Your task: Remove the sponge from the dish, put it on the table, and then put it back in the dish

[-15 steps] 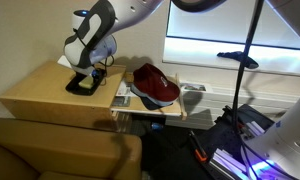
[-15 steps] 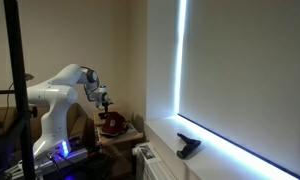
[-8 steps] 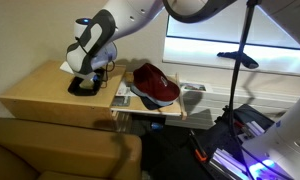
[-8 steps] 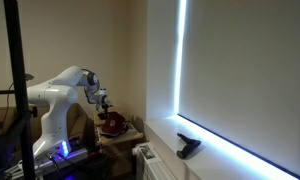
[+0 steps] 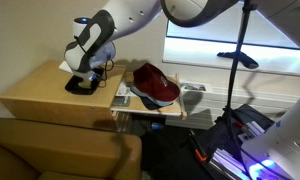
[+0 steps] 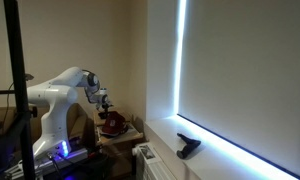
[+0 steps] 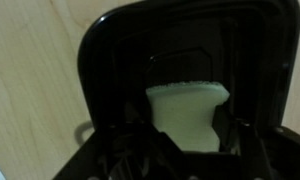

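In the wrist view the pale yellow sponge point(image 7: 187, 112) lies inside the black dish point(image 7: 105, 55), which rests on the tan table point(image 7: 30, 80). My gripper point(image 7: 187, 138) is down in the dish with a finger on each side of the sponge. The right finger point(image 7: 234, 125) presses into the sponge's side, so the jaws look shut on it. In an exterior view the gripper point(image 5: 86, 79) sits low over the dish point(image 5: 76, 89) near the middle of the table. The sponge shows partly there.
A dark red cap point(image 5: 155, 85) lies on a smaller stand with papers point(image 5: 122, 96) next to the table. A sofa back point(image 5: 60, 145) fills the foreground. My white arm with a black cable rises on the right. The cap also shows in an exterior view point(image 6: 113, 124).
The arm has lowered over the dish since a second ago. Over the last half second it has barely moved.
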`<state>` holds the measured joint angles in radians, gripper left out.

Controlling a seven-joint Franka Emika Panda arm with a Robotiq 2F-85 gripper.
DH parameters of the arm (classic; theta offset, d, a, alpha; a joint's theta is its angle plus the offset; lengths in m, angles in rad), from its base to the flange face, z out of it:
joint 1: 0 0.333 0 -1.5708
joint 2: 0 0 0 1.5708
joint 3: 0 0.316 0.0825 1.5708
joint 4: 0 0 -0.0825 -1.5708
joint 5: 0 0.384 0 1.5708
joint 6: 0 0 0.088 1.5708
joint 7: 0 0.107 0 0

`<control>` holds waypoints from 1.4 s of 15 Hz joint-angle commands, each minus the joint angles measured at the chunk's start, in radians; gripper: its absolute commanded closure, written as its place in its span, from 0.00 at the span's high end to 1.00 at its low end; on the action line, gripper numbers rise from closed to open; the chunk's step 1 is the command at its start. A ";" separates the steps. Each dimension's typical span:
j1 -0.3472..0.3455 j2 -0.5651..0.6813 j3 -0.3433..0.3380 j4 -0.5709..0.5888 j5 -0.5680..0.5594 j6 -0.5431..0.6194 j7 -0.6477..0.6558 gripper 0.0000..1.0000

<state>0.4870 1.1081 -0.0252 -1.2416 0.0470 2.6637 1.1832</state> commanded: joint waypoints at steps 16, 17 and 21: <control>-0.011 -0.154 0.002 -0.009 -0.010 -0.190 -0.018 0.01; -0.021 -0.201 0.008 -0.048 -0.003 -0.220 -0.028 0.01; -0.067 -0.401 0.039 -0.220 0.034 -0.393 -0.091 0.01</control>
<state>0.4635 0.8914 -0.0221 -1.2657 0.0466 2.3734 1.1565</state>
